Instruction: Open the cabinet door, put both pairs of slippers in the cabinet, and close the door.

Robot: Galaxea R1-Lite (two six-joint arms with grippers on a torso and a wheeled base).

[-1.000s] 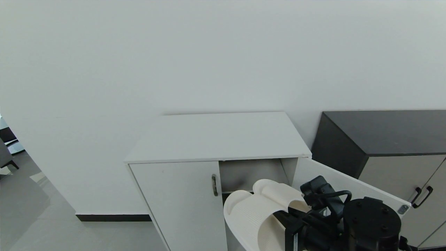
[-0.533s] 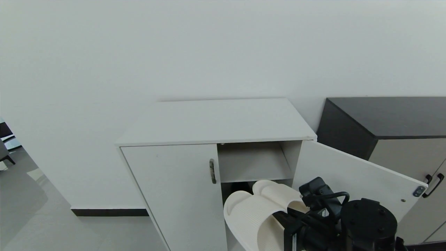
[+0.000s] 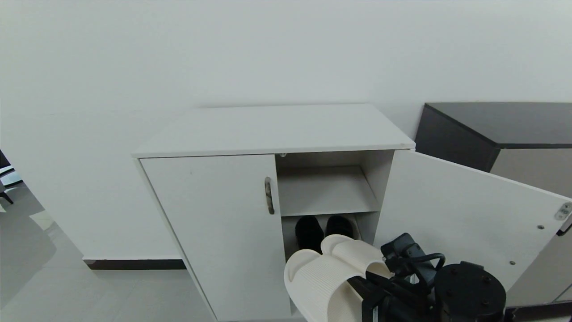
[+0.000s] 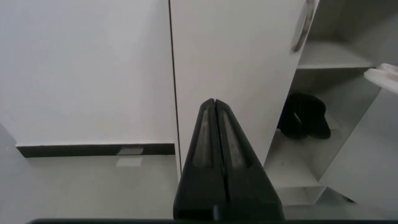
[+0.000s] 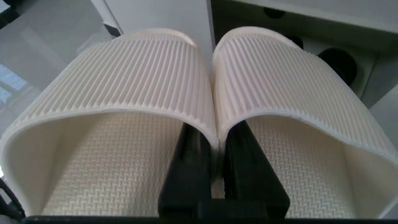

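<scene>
White slippers (image 5: 143, 81) in R hand (image 5: 213, 149).

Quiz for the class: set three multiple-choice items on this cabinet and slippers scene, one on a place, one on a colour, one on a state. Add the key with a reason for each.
1. Where are the black slippers?
A. On top of the cabinet
B. Inside it, under the upper shelf
C. On the floor beside it

2. What colour are the held slippers in the right gripper?
A. Cream white
B. Black
C. Blue

3. How do the cabinet's doors stand?
A. Both shut
B. Both open
C. Left door shut, right door open

Key: 1 B, the black slippers show in the opening below the upper shelf. 2 A, the ribbed pair pinched by the right gripper is cream white. 3 C, the right door is swung wide while the left door lies flush.
</scene>
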